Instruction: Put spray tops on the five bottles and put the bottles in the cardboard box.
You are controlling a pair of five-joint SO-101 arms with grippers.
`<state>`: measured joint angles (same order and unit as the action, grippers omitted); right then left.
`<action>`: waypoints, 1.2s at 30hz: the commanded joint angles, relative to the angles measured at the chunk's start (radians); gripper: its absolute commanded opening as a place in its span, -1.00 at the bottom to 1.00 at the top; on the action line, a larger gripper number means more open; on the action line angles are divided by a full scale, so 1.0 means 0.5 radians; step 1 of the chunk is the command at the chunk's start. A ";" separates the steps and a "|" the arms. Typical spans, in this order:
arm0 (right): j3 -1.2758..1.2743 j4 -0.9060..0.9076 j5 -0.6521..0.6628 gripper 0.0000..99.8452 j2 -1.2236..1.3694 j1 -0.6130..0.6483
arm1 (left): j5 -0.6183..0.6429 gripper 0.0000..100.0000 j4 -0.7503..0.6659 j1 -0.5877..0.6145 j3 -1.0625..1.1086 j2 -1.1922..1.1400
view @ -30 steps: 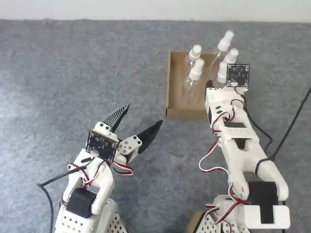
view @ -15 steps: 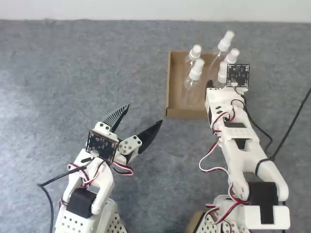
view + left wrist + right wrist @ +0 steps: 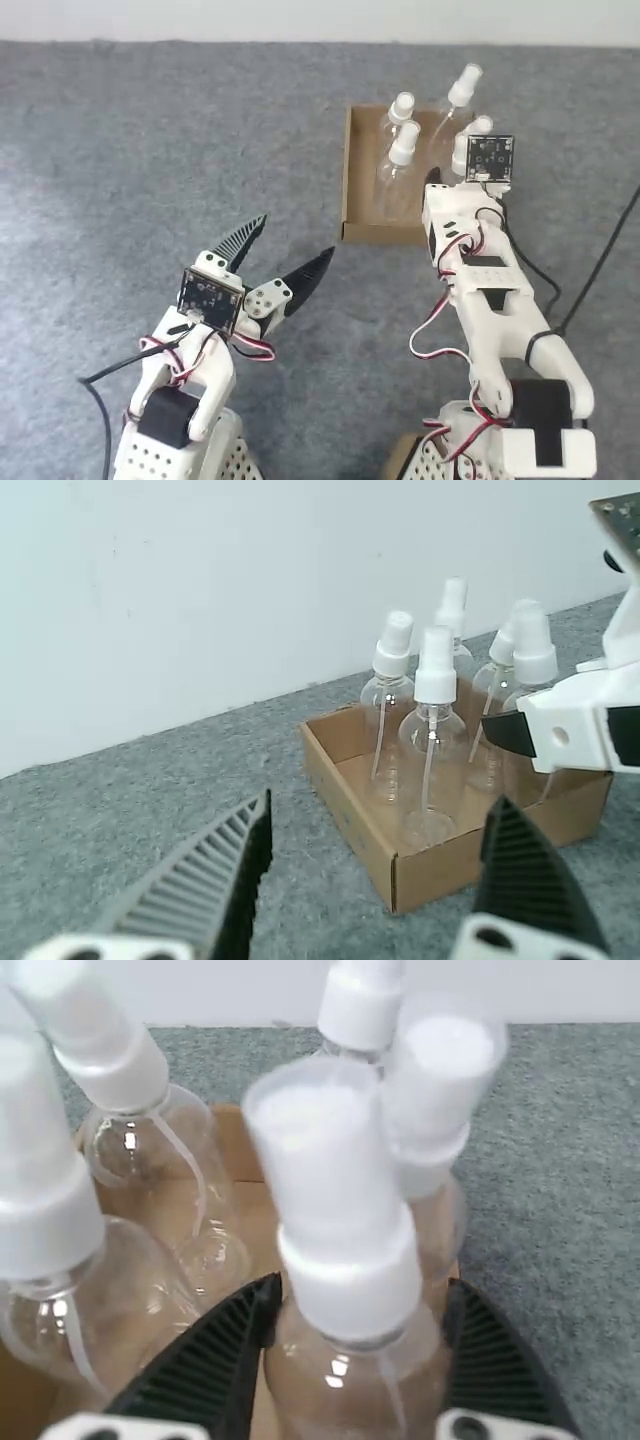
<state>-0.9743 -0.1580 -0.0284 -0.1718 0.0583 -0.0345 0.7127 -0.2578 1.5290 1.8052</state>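
- Right claw (image 3: 360,1295): its black fingers sit on either side of a clear spray bottle (image 3: 350,1360), just below the shoulder and opening away from the plastic. I read that as releasing the bottle, now merely flanking it.
- The released bottle is upright with its white spray top (image 3: 335,1170) fitted. It stands over the cardboard box (image 3: 346,170), at the side nearest the right arm. Whether its base touches the box floor is hidden.
- Four other bottles (image 3: 388,695) stand upright inside the box, packed close to each other and to the released one. Each has a white top on.
- The box is a shallow open tray on the grey carpeted surface (image 3: 150,150), directly ahead of the right arm.
- Left claw (image 3: 285,250): spread wide and holding nothing. It hangs above the surface short of the box's near corner, well apart from the bottles and pointing roughly toward them.
- Progress, as a judgement: the capping looks finished, since all five bottles have tops. Four bottles are boxed and free of either claw.
- The fifth is inside the box walls and has been released.
- What looks left: finish opening the right claw and draw it away without tipping its close neighbours.
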 commanded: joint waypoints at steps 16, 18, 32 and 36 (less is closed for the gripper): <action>0.000 -0.005 -0.015 -0.51 -0.358 -0.005 | -0.018 -0.37 -0.049 0.000 -0.011 -0.006; 0.006 0.041 -0.015 -0.51 -0.400 -0.005 | -0.021 -0.37 -0.049 0.000 -0.011 -0.006; 0.095 0.870 0.000 -0.51 -1.275 -0.005 | -0.021 -0.37 -0.049 0.009 -0.011 -0.006; 0.089 1.162 0.000 -0.51 -1.521 -0.005 | -0.021 -0.37 -0.049 0.009 -0.011 -0.006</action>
<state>-0.9743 0.3284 -0.0284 -0.8193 0.0568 -0.0345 0.7127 -0.2578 1.5290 1.8052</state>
